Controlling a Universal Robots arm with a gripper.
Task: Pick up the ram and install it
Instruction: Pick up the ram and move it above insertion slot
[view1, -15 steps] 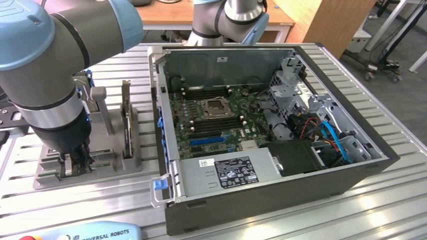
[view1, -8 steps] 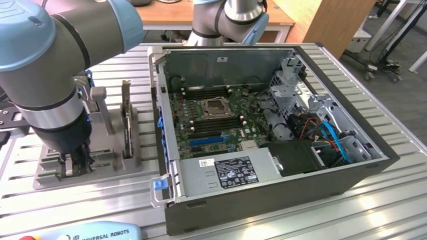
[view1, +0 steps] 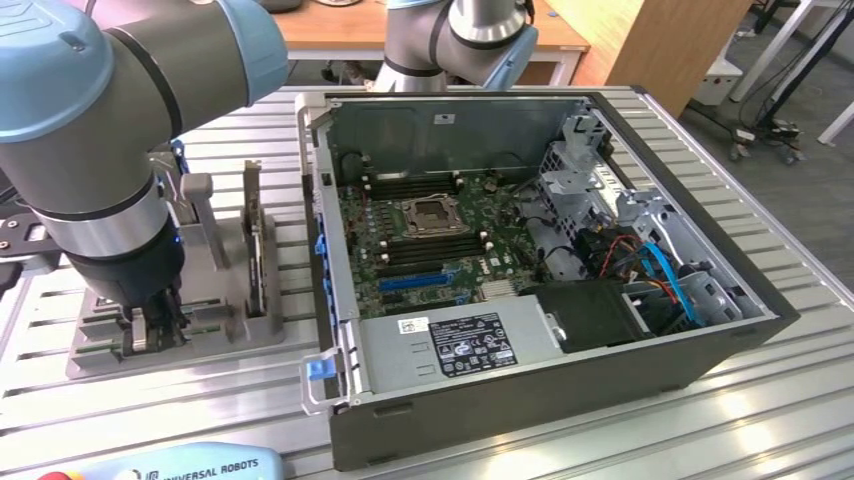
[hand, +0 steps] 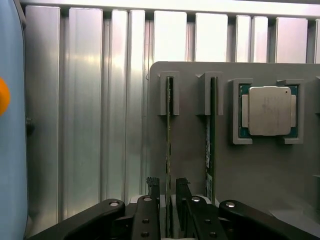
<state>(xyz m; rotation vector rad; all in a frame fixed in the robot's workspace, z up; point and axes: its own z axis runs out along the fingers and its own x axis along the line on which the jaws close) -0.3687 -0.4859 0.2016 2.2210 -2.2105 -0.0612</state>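
**A:** Where's the ram (hand: 169, 145)?

**B:** On edge in its slot of the grey holder (hand: 190, 150). A second stick (hand: 211, 135) stands just beside it, with the processor (hand: 269, 110) past that.

**A:** And the claw (hand: 168, 192)?

**B:** Fairly narrow. Its fingers (hand: 153, 187) straddle the ram's thin edge, with slim gaps on both sides.

**A:** Room?

**B:** Ribbed table (hand: 90, 125) lies on the ram's free side. The open computer case (view1: 534, 250) stands just beside the holder.

Slim green ram (hand: 169, 150) upright on edge in grey holder (hand: 190, 165) slot, twin stick (hand: 210, 140) alongside.
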